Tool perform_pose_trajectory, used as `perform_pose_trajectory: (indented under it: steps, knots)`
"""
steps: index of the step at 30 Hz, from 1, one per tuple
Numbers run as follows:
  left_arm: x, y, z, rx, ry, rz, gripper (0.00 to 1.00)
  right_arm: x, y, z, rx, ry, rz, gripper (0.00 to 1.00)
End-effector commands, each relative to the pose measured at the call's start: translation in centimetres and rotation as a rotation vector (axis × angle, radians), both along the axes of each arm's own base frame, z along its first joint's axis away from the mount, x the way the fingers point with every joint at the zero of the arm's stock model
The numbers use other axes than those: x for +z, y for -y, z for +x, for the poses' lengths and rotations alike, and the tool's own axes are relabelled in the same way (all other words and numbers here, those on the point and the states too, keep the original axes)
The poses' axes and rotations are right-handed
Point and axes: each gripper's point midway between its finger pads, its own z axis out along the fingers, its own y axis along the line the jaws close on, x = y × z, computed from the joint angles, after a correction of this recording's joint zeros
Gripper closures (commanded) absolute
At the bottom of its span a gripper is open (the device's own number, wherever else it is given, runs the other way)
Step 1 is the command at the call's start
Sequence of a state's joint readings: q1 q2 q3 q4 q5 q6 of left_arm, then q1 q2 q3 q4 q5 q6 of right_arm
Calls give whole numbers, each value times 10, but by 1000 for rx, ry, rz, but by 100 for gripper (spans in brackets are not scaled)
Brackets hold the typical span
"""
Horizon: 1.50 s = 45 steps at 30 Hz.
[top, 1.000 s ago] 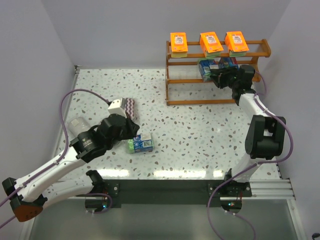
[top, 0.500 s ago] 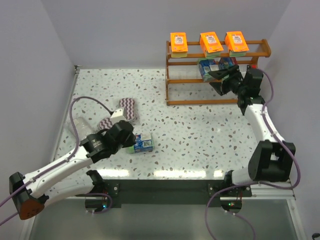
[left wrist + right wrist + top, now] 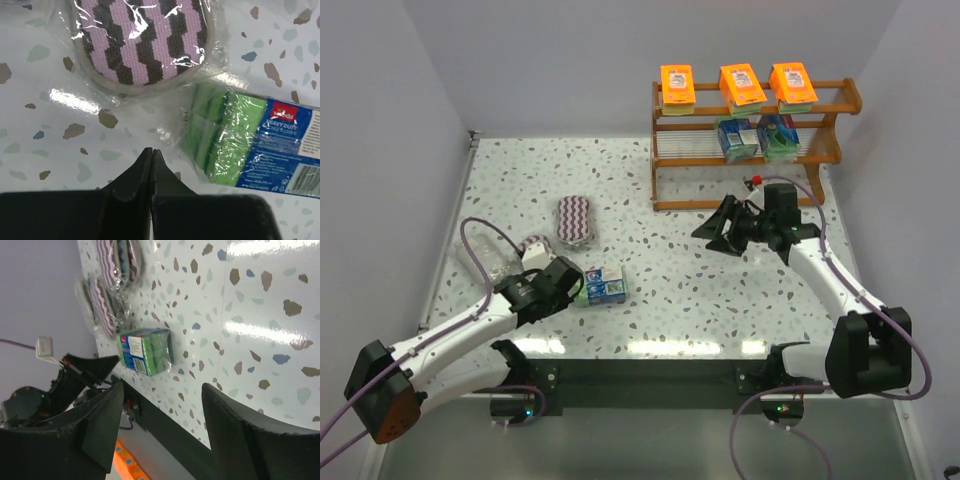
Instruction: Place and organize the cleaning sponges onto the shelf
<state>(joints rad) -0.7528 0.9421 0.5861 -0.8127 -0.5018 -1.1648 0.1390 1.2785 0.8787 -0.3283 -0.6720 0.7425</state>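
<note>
The brown wooden shelf [image 3: 817,157] stands at the far right. Three orange packs [image 3: 742,85] sit on its top tier and two blue-green packs [image 3: 737,138] on its middle tier. A third blue-green pack [image 3: 603,284] lies on the table; it also shows in the left wrist view [image 3: 250,145] and the right wrist view [image 3: 146,351]. Purple-white zigzag pads [image 3: 575,218] lie left of it, one close ahead of my left gripper [image 3: 145,40]. My left gripper [image 3: 151,150] is shut and empty, just left of the table pack. My right gripper [image 3: 720,232] is open and empty above the table in front of the shelf.
Another zigzag pad [image 3: 532,247] and a clear bag [image 3: 485,255] lie by the left arm near the table's left edge. Walls close the table at the back and sides. The shelf's bottom tier [image 3: 720,203] holds nothing.
My right gripper has drawn back from the shelf's middle tier, leaving a blue-green pack there, and moved down-left over the table. My left arm has pulled back toward the near left.
</note>
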Motion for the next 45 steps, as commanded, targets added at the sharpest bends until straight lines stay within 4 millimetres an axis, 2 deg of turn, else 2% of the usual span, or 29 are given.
perform_pose_trajectory:
  steps: [1,3,6,11,18,19,24,31,34,35,38,42,43,45]
  knots:
    - [-4,1,23,6,73,21,100,0,-4,-20,101,55,-27,32]
    - [-6,7,31,-29,95,24,100,-8,-11,-28,154,46,-55,32]
    - [-3,28,53,-127,160,10,100,-24,-21,-39,239,25,-96,32]
    - [-9,50,69,-240,180,12,100,-36,-43,-51,333,32,-117,31]
    - [-2,90,92,-398,231,-43,100,-50,-72,-51,389,17,-114,30]
    - [-6,94,92,-412,219,-47,100,-53,-74,-51,392,8,-118,30]
    - [0,122,101,-477,223,-116,100,-69,-95,-59,403,-42,-108,30]
    - [0,134,106,-495,210,-142,100,-87,-111,-45,341,-80,-99,33]
    - [0,136,109,-498,202,-133,100,-105,-111,-43,318,-137,-110,39]
    - [0,136,109,-497,201,-129,100,-108,-110,-44,314,-149,-112,44]
    - [-1,135,110,-491,197,-120,100,-116,-105,-54,315,-180,-119,49]
    - [-6,131,109,-483,183,-103,100,-113,-102,-60,316,-171,-111,58]
    - [-7,130,109,-481,179,-100,100,-112,-103,-60,313,-172,-104,66]
    - [-8,129,108,-477,176,-99,100,-111,-104,-62,315,-180,-83,75]
